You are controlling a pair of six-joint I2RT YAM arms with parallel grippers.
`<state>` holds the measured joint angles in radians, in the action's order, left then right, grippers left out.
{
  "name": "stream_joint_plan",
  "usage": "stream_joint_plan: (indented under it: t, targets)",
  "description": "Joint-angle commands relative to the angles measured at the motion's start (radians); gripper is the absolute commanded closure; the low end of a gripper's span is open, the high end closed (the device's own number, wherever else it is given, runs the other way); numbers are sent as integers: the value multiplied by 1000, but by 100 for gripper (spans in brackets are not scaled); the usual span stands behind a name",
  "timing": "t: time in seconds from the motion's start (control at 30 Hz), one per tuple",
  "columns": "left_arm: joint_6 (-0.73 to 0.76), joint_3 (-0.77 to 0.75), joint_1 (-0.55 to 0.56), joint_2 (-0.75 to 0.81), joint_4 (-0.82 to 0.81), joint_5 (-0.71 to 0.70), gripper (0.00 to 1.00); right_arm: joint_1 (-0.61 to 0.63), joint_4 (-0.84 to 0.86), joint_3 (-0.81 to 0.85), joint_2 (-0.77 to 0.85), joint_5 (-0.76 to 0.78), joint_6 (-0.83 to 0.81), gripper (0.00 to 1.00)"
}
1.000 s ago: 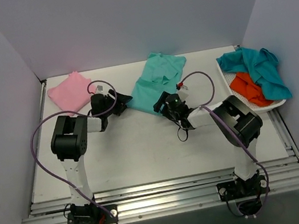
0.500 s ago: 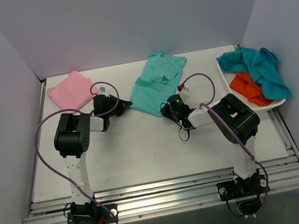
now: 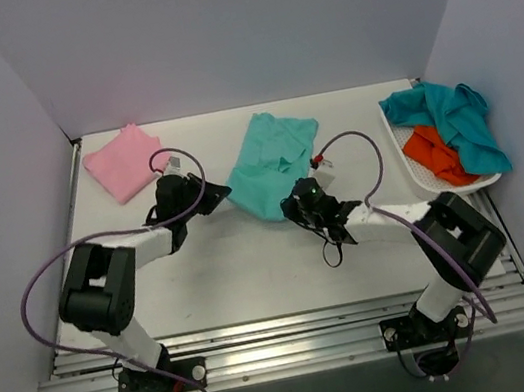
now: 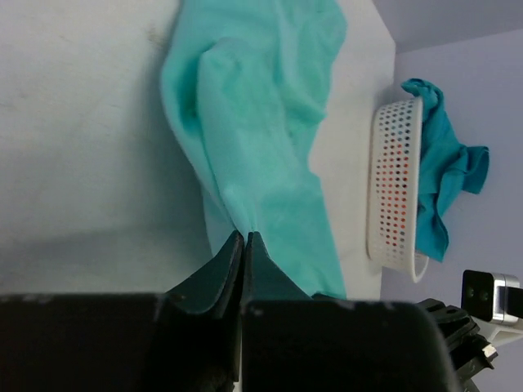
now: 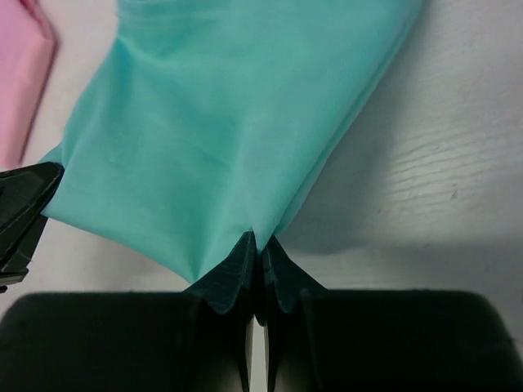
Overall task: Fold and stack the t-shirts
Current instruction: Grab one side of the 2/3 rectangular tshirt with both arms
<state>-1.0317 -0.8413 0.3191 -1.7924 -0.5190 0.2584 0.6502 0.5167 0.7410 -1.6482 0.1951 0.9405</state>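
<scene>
A light sea-green t-shirt [image 3: 271, 159] lies spread at the table's middle back, also in the left wrist view [image 4: 261, 106] and the right wrist view [image 5: 221, 122]. My left gripper [image 3: 220, 189] is shut on its near left edge, pinching the cloth at its tips [image 4: 246, 237]. My right gripper [image 3: 296, 205] is shut on its near right corner [image 5: 260, 241]. The hem between them is lifted slightly off the table. A folded pink t-shirt [image 3: 124, 160] lies at the back left. Dark teal [image 3: 451, 117] and orange [image 3: 434, 153] t-shirts sit in the basket.
A white perforated basket [image 3: 416, 161] stands at the right edge, also seen in the left wrist view [image 4: 392, 188]. Grey walls close in the table on three sides. Purple cables loop from both arms.
Both grippers have shut on the sea-green t-shirt's near edge and pulled it towards the front. The shirt has shifted and bunched a little; both grippers have risen.
</scene>
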Motion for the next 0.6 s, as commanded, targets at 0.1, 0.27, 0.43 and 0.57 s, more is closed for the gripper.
stream_joint_plan:
  t: [0.1,0.27,0.43,0.57]
  targets:
    - [58,60,90,319,207,-134,98,173,-251,-28,284,230,58,100]
    - [59,85,130,517,339,-200,98,264,-380,-34,395,336,119,100]
    - [68,54,136,574,405,-225,98,278,-429,-9,412,386,129,100]
    - [87,-1,135,556,450,-238,97,275,-464,46,372,414,121,100]
